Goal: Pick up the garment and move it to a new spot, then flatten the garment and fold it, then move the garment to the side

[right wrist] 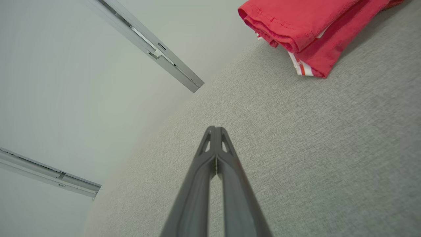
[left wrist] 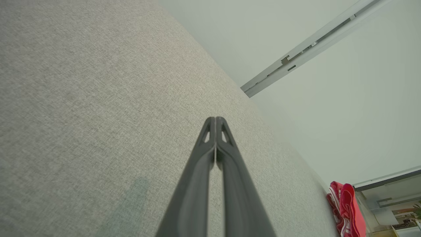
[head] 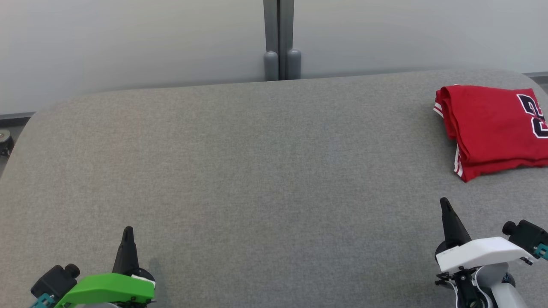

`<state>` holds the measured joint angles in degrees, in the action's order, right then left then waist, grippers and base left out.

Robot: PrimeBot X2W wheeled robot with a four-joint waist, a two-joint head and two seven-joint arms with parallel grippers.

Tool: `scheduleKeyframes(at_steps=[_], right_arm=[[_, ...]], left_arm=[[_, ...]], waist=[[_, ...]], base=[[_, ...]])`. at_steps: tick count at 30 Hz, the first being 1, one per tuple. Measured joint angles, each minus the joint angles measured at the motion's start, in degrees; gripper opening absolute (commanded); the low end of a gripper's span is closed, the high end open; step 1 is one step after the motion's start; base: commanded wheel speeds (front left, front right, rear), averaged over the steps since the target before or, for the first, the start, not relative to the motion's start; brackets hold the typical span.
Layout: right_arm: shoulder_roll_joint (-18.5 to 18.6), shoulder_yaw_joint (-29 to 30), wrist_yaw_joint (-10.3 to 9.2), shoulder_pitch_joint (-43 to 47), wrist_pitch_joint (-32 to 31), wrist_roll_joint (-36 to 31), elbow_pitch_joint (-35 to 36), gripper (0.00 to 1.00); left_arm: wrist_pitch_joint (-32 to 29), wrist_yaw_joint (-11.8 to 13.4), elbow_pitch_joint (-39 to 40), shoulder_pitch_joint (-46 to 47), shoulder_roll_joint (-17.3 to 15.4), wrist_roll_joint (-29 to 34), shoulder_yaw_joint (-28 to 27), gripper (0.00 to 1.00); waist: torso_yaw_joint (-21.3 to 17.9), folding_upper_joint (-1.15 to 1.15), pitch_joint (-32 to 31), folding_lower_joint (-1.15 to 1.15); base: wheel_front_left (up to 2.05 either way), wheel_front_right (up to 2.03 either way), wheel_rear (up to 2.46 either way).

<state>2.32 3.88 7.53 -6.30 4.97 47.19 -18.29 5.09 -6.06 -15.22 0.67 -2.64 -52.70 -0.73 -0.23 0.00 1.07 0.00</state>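
Note:
A red garment [head: 496,128] with white trim and a dark numeral lies folded at the far right of the grey table [head: 257,171], partly cut off by the head view's right edge. In the right wrist view the garment [right wrist: 306,26] sits ahead and to the right of my fingers; in the left wrist view the garment [left wrist: 347,210] appears small at the lower right. My left gripper [head: 127,231] rests near the front left, shut and holding nothing. My right gripper [head: 445,203] stands at the front right, shut and empty, a short way in front of the garment.
A pale partition wall [head: 128,42] with a grey post [head: 281,38] runs behind the table's far edge. The table's rounded left corner [head: 25,128] drops off toward a floor strip with a caster [head: 4,141].

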Motion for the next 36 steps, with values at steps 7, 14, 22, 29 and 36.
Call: scheduleKeyframes(at_steps=[7,14,22,29,36], right_arm=[[0.0,0.4,-0.01,0.0,-1.3,5.0,0.4,0.0],[0.1,0.6,-0.01,0.0,-2.5,9.9,0.7,0.0],[0.1,1.0,-0.01,-0.1,-4.0,15.4,1.2,0.0],[0.2,1.2,-0.03,-0.1,-5.0,19.5,1.5,0.0],[0.2,1.4,-0.03,-0.2,-6.0,23.4,1.8,0.0]], left_arm=[[-1.2,0.0,0.2,0.6,0.0,-4.5,-0.8,0.0],[-2.6,0.0,0.5,1.1,0.0,-8.5,-1.3,0.0],[-4.0,0.0,0.8,1.8,0.0,-13.4,-2.0,0.0],[-5.1,0.0,1.1,2.2,0.0,-17.0,-2.6,0.0],[-6.1,0.0,1.4,2.6,0.0,-20.4,-3.0,0.0]], waist=[[0.0,0.0,-0.1,0.0],[0.0,0.0,-0.2,0.0],[0.1,0.0,-0.3,0.0],[0.1,0.0,-0.4,0.0],[0.1,0.0,-0.5,0.0]], base=[[0.0,0.0,0.0],[0.0,0.0,0.0],[0.0,0.0,0.0],[0.0,0.0,0.0],[0.0,0.0,0.0]])
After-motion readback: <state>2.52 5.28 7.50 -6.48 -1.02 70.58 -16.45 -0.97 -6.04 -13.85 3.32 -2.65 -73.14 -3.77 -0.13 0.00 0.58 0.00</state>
